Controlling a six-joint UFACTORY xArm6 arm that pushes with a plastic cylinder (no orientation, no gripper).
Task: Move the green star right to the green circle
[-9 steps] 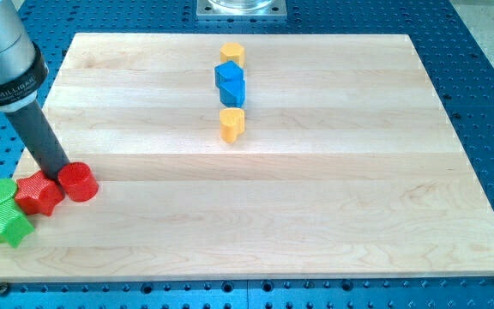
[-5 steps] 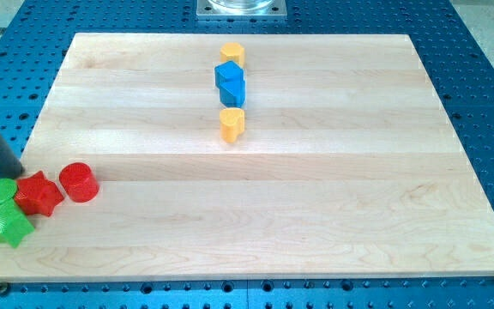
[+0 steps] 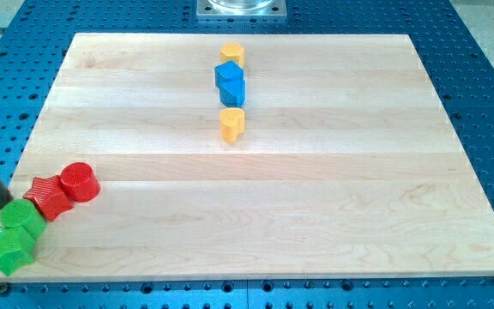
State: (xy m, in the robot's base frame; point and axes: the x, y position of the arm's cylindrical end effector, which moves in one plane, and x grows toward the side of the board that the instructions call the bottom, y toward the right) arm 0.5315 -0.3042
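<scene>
The green star (image 3: 9,248) lies at the board's bottom left corner, touching the green circle (image 3: 23,215) just above and to its right. My rod enters at the view's left edge; my tip (image 3: 1,207) sits at the green circle's upper left side, about touching it. A red star (image 3: 49,196) touches the green circle's upper right, and a red circle (image 3: 79,181) touches the red star.
Near the board's top centre stand a yellow block (image 3: 231,54), two blue blocks (image 3: 230,81) pressed together, and a yellow heart-like block (image 3: 231,124), in one column. The wooden board (image 3: 316,197) lies on a blue perforated table.
My rod moved left and down, off the red blocks to the left edge. The green circle and green star shifted down and right; the red star and red circle nudged slightly right.
</scene>
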